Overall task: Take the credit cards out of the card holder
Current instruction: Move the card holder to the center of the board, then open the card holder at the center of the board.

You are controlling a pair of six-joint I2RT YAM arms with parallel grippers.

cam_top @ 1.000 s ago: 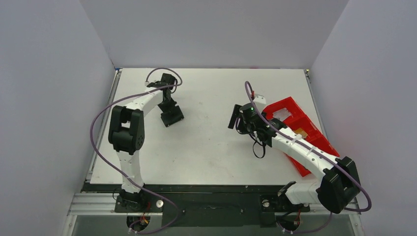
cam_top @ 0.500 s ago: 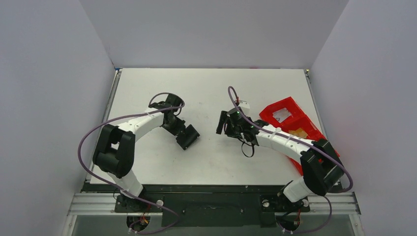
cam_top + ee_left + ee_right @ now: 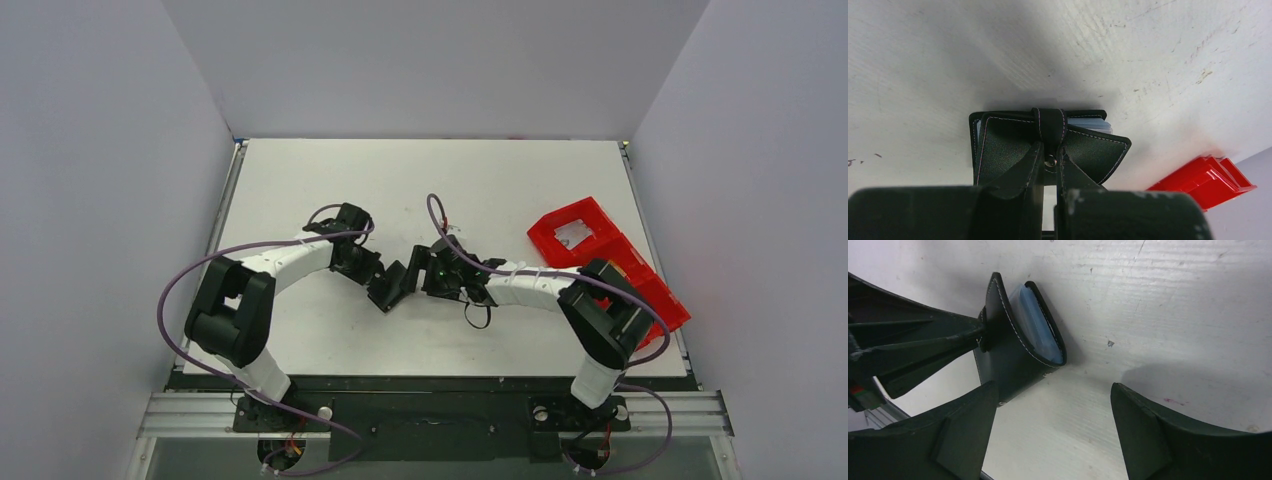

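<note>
One card holder (image 3: 1003, 145), left hand (image 3: 1049, 154) pinching — right hand (image 3: 1053, 387) spread, wrist-view only

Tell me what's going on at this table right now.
The left gripper is shut on the closing tab of the black card holder, holding it near the middle of the table. The right gripper is open and empty beside it, facing the holder's open edge, where blue-grey contents show. A red tray sits at the right.

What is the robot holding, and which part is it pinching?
The left gripper pinches the card holder at its black closing tab. The right gripper is open, holding nothing.
</note>
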